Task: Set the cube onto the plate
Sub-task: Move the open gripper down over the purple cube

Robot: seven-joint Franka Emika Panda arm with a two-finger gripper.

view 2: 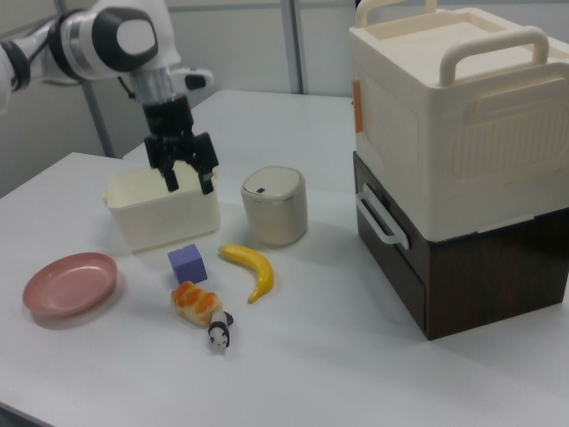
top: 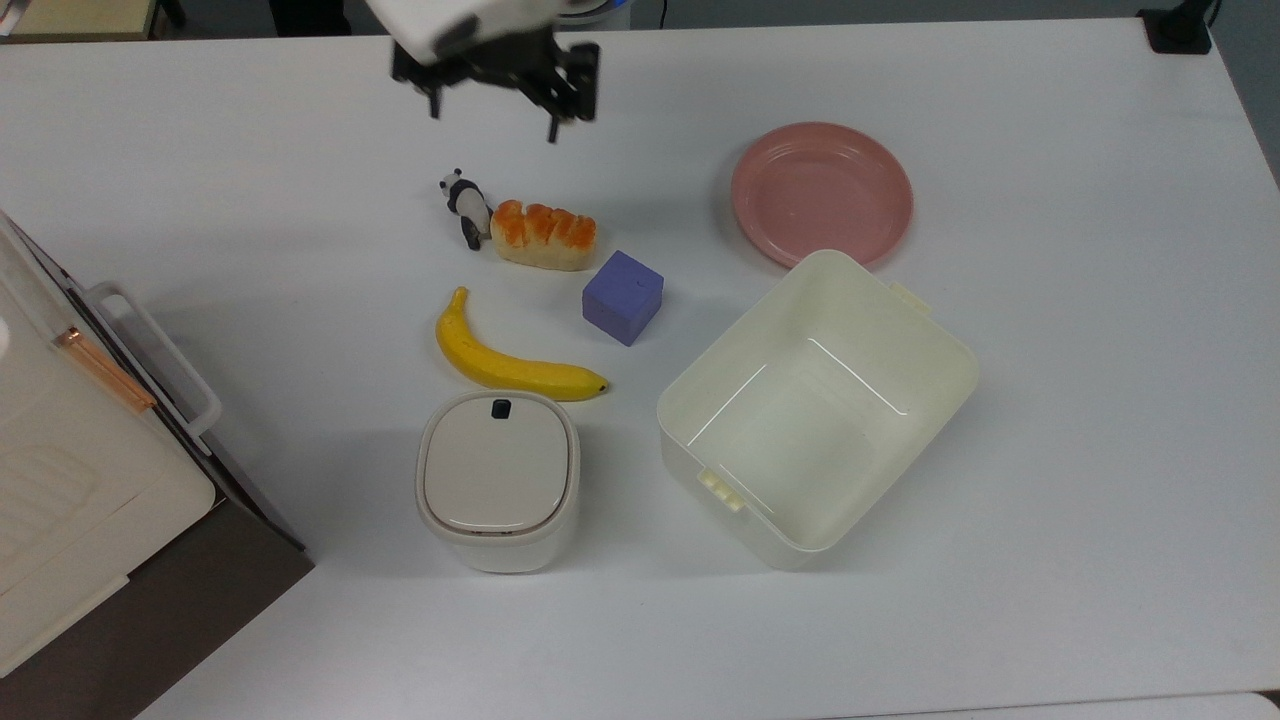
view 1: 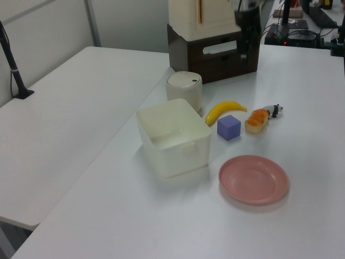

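I'm on the approach: my hand (view 2: pixel 188 179) hangs spread wide, empty, not yet over the cube (view 2: pixel 188 264). Next I must descend, grasp it, then carry it to the plate (view 2: pixel 69 284).

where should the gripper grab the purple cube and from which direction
Probably from straight above: the cube sits flat on the table, turned diagonally in the top view, with free space on all sides. The open gripper should rotate to close on two opposite vertical faces; the bread stands nearest, by one corner.
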